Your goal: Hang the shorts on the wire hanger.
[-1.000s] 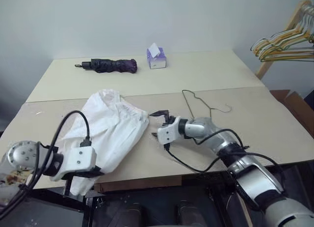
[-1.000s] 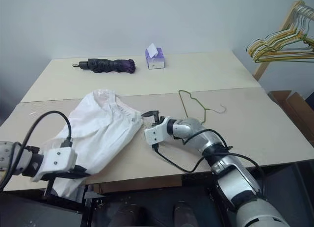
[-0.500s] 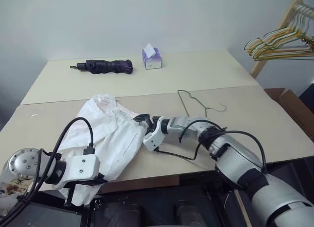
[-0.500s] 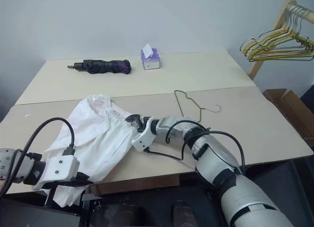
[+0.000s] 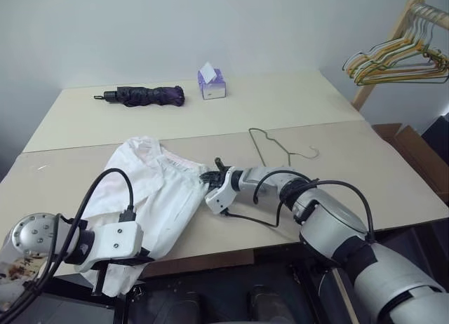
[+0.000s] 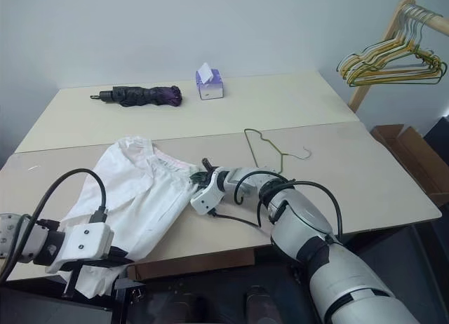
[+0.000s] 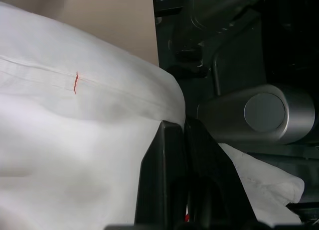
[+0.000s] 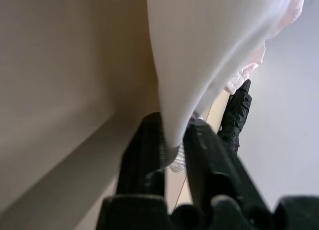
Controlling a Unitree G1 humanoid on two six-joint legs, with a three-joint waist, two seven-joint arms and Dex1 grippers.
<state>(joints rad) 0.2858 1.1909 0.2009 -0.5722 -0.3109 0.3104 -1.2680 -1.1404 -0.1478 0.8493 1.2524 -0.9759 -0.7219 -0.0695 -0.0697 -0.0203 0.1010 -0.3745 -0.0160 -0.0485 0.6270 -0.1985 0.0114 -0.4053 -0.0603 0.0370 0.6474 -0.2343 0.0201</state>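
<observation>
We are looking down at the shorts [image 5: 151, 191], which are lying crumpled on the near board of the table [image 5: 365, 177], their gathered waistband toward the middle and their lower end hanging over the near left edge. Our left gripper [image 7: 185, 140] is sitting at that overhanging end with its two black fingers [image 7: 162, 160] pressed together on the white cloth, a hem seam with a small red stitch running just beside them. Our right gripper [image 5: 212, 177] is reaching across from the right and is meeting the waistband side of the shorts; in the right wrist view its fingers [image 8: 144, 150] are clamping a fold of the white fabric between them, just above the table surface.

The wire hanger [image 5: 277, 147] is lying flat on the table beyond our right forearm, well apart from the shorts, its hook pointing toward the right. Neither gripper is touching it.

On the far board a folded dark umbrella [image 5: 140, 95] is lying near a small purple tissue box [image 5: 211, 82], the two a little apart. At the far right a cluster of yellow and green hangers [image 5: 393, 57] is hanging from a wooden rack [image 5: 382, 64].
</observation>
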